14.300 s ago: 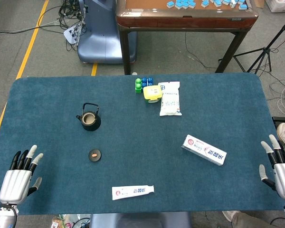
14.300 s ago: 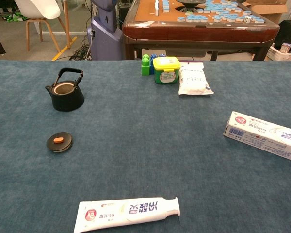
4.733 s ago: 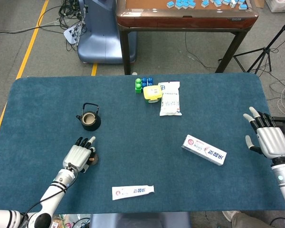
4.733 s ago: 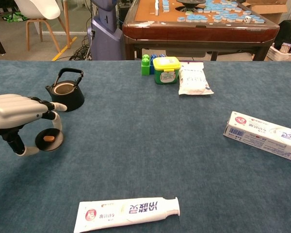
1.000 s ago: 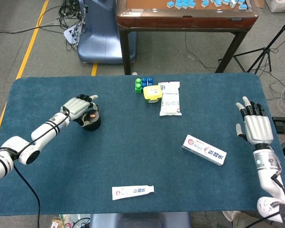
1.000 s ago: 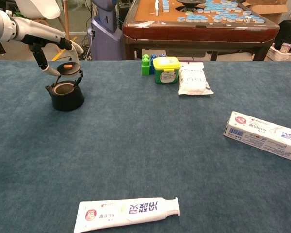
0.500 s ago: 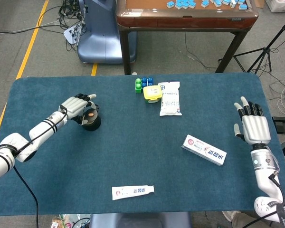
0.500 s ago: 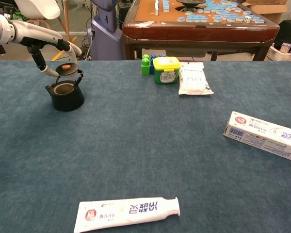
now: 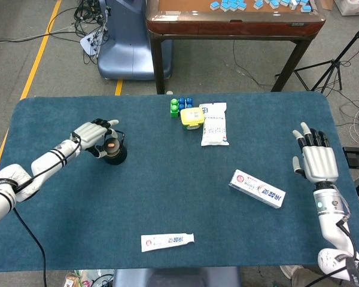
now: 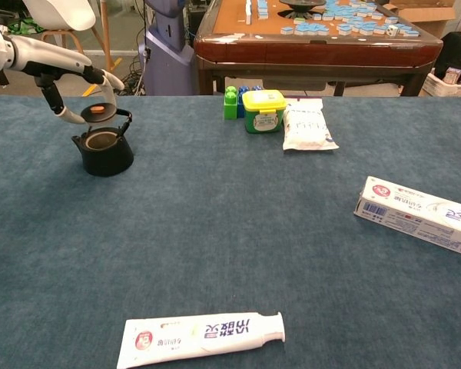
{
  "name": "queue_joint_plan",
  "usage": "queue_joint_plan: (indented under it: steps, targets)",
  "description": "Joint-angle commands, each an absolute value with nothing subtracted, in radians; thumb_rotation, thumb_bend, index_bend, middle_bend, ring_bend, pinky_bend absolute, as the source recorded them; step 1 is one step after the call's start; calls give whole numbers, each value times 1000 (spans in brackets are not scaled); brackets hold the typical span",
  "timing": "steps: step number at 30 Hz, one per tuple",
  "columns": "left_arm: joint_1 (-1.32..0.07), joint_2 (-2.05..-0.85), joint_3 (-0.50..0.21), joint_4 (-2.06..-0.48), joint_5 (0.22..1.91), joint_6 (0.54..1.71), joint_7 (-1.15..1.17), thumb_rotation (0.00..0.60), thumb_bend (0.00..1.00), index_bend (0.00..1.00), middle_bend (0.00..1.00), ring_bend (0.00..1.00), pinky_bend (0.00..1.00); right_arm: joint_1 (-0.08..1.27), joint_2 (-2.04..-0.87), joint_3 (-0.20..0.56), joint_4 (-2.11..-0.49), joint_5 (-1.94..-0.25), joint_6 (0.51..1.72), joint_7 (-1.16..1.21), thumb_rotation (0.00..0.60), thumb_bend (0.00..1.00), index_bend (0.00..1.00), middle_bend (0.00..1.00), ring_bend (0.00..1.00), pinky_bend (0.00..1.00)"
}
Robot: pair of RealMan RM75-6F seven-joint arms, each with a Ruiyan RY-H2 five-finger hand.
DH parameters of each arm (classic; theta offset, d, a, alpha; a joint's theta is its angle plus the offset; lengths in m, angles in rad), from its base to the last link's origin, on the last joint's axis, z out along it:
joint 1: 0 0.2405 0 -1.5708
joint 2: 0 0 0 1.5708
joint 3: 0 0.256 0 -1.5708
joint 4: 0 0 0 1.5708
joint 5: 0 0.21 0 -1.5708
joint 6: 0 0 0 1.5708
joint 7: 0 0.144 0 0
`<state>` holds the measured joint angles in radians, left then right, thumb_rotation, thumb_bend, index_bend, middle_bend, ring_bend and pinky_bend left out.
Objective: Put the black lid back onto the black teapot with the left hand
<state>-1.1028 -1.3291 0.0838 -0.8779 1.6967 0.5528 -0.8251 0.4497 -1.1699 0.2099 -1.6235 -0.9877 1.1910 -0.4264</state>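
A: Lid status? Held in the left hand, pinched at its rim between thumb and fingers, up in the air just above the pot. Orange knob faces up; chest view shows the lid level with the top of the pot's handle, not seated.

B: So pick-up and carry look done. Left to do: get past the handle, lower onto the open mouth, let go. Mouth shows plainly uncovered in the chest view.

A: Agreed. Right hand?

B: Far right of the table, fingers spread, holding nothing, well apart from everything.

A: Room to move?

B: Pot stands on the left, well in from the table's edges. Bare cloth all round it. Nearest clutter is the green and blue toy blocks, off to the right. The upright handle is the one obstacle; I judge the lid may need to slip under it or beside it.
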Motion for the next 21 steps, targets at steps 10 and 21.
queue_joint_plan:
  steps: [10,21]
  targets:
    - [-1122,-1356,112,-848,1682,557,-845,600,306,438,0,0,0,450,-1168,205,-1602,-995,1175,-399,600,516,117,0,0,0]
    - [-1143,-1390,142,-793,1685,553,-889,600,305,438,0,0,0,448,-1166,203,-1589,-988,1167,-390,600,516,117,0,0,0]
